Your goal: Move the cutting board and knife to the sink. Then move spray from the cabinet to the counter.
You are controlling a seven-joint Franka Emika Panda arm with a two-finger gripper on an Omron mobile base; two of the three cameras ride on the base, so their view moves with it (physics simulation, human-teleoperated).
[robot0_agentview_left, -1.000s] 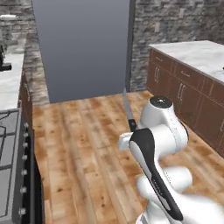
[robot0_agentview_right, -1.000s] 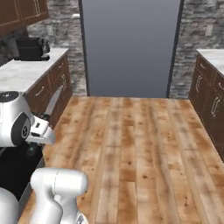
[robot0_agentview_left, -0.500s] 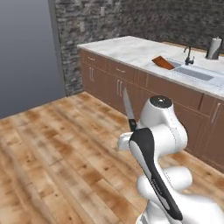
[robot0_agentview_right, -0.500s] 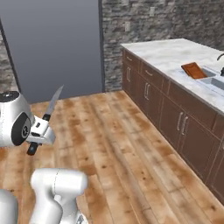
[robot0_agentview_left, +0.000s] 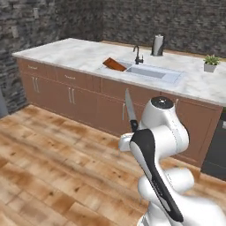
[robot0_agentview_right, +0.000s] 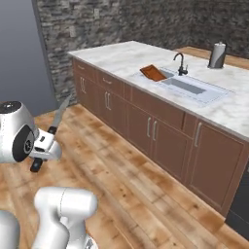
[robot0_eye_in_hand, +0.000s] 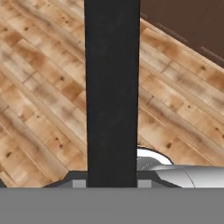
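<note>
The hand [robot0_agentview_right: 43,151] is clamped on the knife [robot0_agentview_left: 130,112], black handle pinched low at the left of the right base view and the silver blade pointing up past the white arm in the middle of the left base view; in the hand view the dark handle runs as a broad bar straight up the centre over floorboards. What has changed is the whole outlook: half a second ago the table sat off at the right edge of both base views, and a second ago the views faced a grey panel across open floor, so the base has swung round (the things themselves have not budged). Now the table [robot0_agentview_left: 75,55] spreads across the upper half of the left base view, with the sink [robot0_agentview_left: 152,72] set in it right of centre. The cutting board [robot0_agentview_left: 114,64] lies tilted at the sink's left rim, upper centre, seemingly half in the basin. My read: the board's leg looks done, the knife is in transit, and the robot is well short of the sink.
</note>
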